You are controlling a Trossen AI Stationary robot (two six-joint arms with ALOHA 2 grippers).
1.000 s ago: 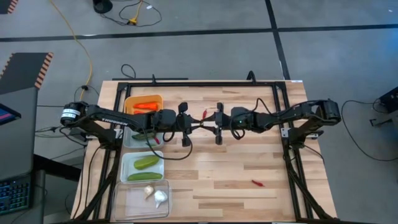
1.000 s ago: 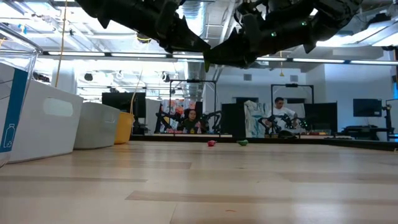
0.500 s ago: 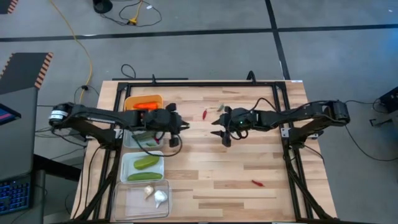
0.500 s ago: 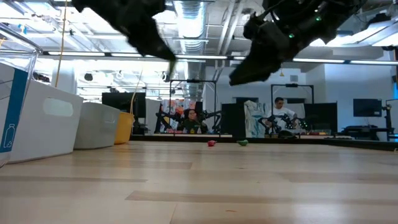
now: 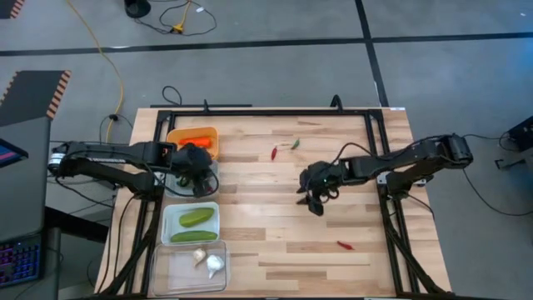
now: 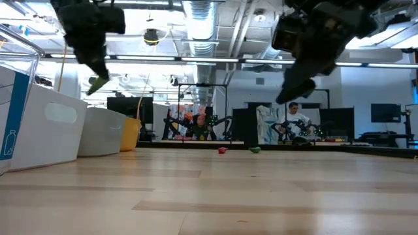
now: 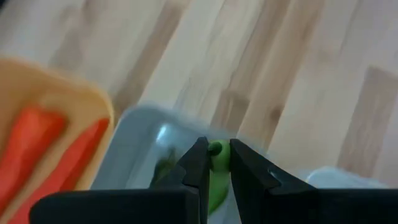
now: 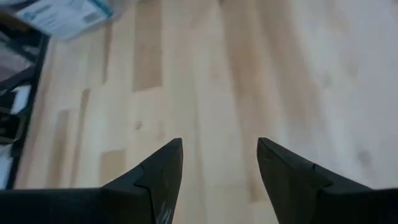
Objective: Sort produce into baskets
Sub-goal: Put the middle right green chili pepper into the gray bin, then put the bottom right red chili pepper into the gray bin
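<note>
My left gripper (image 5: 202, 187) hangs over the grey bin (image 5: 172, 188), shut on a small green chili (image 7: 215, 163); it shows in the low view (image 6: 98, 83) well above the bins. My right gripper (image 5: 315, 202) is open and empty above bare table right of centre, its fingers (image 8: 158, 171) partly spread. The yellow-orange bin (image 5: 175, 133) holds carrots (image 5: 196, 142). The white bin (image 5: 169, 223) holds two cucumbers (image 5: 196, 217). The clear bin (image 5: 166, 268) holds garlic (image 5: 214, 264). Loose chilies lie on the table: red (image 5: 273, 153), green (image 5: 295, 144), red (image 5: 345, 245). My left gripper pinches the green chili between its two fingers, with one end (image 7: 216, 149) showing at the fingertips and the rest running back between them. The fingers slant down from the table's left side. The chili is lifted clear, above the grey bin's rim (image 7: 146, 121).
The four bins stand in a row along the table's left edge. A black frame (image 5: 250, 112) runs along the far and side edges. Wide bare wood lies at the middle and near right. People and equipment show in the room beyond (image 6: 294, 124).
My left gripper has gone from the table's middle toward the left edge with the green chili, tipping downward, and now hangs over the grey bin. My right gripper has drawn away from it, toward the table's near and right edges.
</note>
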